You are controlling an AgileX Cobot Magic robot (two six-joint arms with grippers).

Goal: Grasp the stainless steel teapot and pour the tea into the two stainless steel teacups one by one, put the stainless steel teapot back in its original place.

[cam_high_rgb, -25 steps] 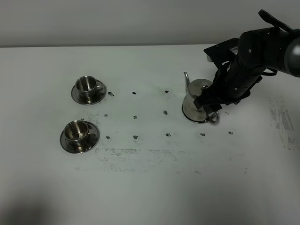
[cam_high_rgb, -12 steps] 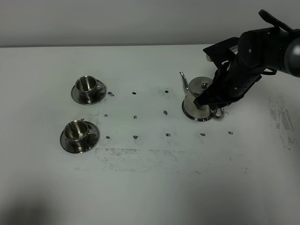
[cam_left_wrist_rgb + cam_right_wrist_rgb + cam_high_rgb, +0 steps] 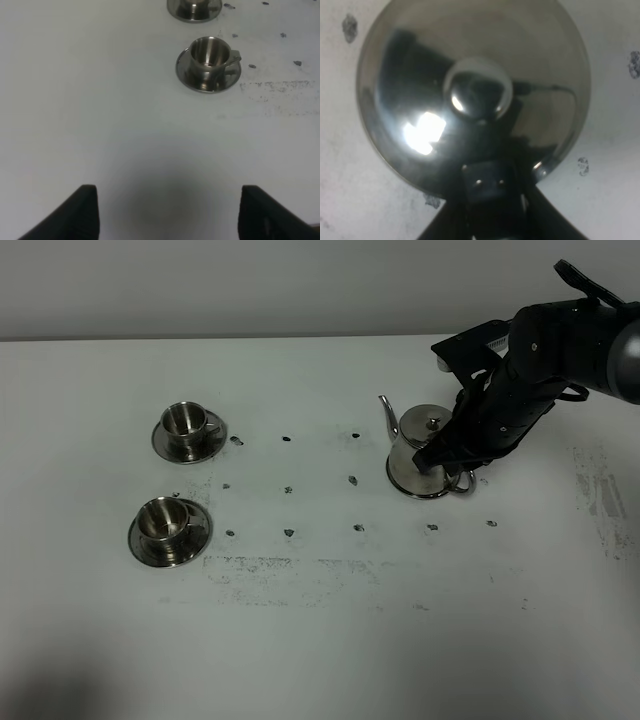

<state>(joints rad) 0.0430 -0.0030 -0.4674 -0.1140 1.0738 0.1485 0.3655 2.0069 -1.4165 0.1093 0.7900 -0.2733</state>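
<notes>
Your right gripper (image 3: 443,453) sits on the handle side of the teapot (image 3: 408,468); its jaws are pressed together on the handle (image 3: 462,484), and only the lower loop of the handle shows below the fingers; the pinch itself is hidden by the arm. The teapot is right of the table's (image 3: 330,620) middle, upright or nearly so; the spout (image 3: 386,412) points left, toward the cups; whether the base is touching the table you cannot tell. In the right wrist view the knob (image 3: 477,95) is in the centre of the round lid, and the gripper (image 3: 490,200) comes in at the lid's edge.

Your left gripper (image 3: 170,217) has its jaws spread wide, with nothing between the fingers (image 3: 82,215); it hangs over bare table, well apart from the near cup (image 3: 209,52).

Both cups are on the left, well apart from the teapot; the far cup (image 3: 185,420) and near cup (image 3: 160,518) each stand on a saucer (image 3: 196,540), handles to the right; the near cup's inside shows bare steel. Between cups and teapot there is only table, with rows of small dark marks (image 3: 288,489) and a smudged band nearer the camera; nothing stands in that stretch.

A pale label (image 3: 487,338) is on the right arm; its print is too small to read.
</notes>
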